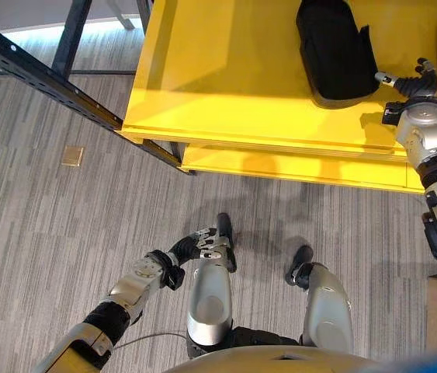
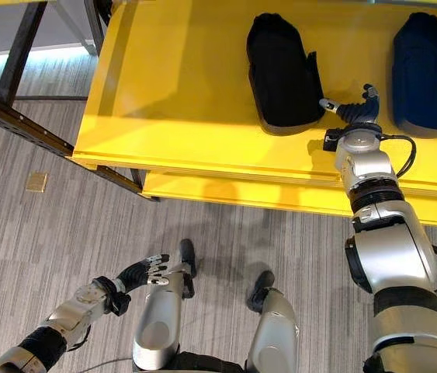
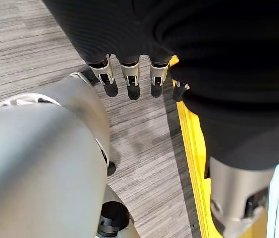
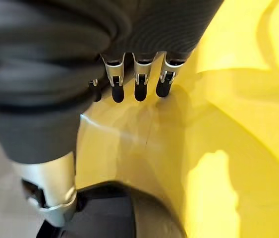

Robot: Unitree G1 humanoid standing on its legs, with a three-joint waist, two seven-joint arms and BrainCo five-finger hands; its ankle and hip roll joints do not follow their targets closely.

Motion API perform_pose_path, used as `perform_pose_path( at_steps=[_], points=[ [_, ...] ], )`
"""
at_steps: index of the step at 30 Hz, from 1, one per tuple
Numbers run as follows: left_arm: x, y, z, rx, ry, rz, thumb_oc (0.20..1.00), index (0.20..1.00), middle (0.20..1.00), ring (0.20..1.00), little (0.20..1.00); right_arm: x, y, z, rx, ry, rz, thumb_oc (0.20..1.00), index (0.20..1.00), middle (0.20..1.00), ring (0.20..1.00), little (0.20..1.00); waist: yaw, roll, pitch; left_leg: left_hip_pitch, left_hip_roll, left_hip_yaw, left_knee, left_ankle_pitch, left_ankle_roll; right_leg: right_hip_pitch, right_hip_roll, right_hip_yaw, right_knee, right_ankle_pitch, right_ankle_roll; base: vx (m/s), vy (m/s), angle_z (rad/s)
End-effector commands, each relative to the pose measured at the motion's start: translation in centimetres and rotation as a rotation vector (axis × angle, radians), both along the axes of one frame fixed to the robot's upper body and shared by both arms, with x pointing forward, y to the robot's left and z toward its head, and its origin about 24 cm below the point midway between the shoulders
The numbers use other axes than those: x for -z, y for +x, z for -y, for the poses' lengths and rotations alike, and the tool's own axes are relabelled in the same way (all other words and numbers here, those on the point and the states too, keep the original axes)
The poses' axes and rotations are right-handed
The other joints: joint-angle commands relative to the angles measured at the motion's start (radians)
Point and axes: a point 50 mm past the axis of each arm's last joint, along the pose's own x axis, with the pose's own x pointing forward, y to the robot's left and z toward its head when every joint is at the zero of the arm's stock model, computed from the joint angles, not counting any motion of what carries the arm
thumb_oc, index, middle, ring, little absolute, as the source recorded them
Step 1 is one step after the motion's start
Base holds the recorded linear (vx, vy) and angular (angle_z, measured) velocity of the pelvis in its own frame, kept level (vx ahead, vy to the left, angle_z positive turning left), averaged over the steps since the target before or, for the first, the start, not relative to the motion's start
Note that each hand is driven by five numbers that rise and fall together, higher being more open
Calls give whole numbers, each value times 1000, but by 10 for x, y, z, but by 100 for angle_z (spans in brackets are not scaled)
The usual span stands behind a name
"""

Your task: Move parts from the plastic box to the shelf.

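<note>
Left hand point(image 2: 147, 272) is seen low at lower left, over the grey carpet floor point(image 1: 63, 225), well apart from the shelf. Forearm is angled up and inward. In its wrist view the fingers point(image 3: 132, 79) are extended in a relaxed row, nothing held, carpet seen past the tips.

Yellow shelf point(image 2: 179, 116) is seen across the top of the head views, a lower yellow ledge showing under its front edge. A dark metal frame rail point(image 1: 39, 74) runs diagonally at upper left, reaching the shelf's left front corner. A small tan square point(image 1: 72, 156) is seen on the carpet left of the shelf.

Black part point(image 2: 280, 74) is seen lying on the shelf surface, toward its middle. A dark blue part point(image 2: 428, 74) lies further right on the same surface, apart from the black one.

Right hand point(image 2: 355, 109) is raised onto the shelf, arm extended up from lower right. It sits between the two parts, just beside the black part's right edge; contact cannot be told. In its wrist view the fingers point(image 4: 139, 79) are straight and spread over bare yellow surface, nothing gripped, with the black part's dark edge seen by the thumb tip.
</note>
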Motion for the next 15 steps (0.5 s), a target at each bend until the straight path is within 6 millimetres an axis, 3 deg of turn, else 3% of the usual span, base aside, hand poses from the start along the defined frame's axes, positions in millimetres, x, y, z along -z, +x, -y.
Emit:
perform_pose_path(
  at_steps=[1,15],
  points=[
    [4,-4,7,21,-8,11,1000,1000,1000,1000,1000,14,-2,0,-61,58,-2,1000,1000,1000,1000,1000,16,-6,-22,43,27,-26,10,-43,-58,-21,-11,-6,52,17,60,-2,8,-3],
    [5,-3,3,11,-7,13,1000,1000,1000,1000,1000,29,1,-30,-286,-14,-38,1000,1000,1000,1000,1000,3,-8,-22,60,28,-20,1,-35,-59,-11,-7,3,41,28,62,-4,1,-3]
  ],
)
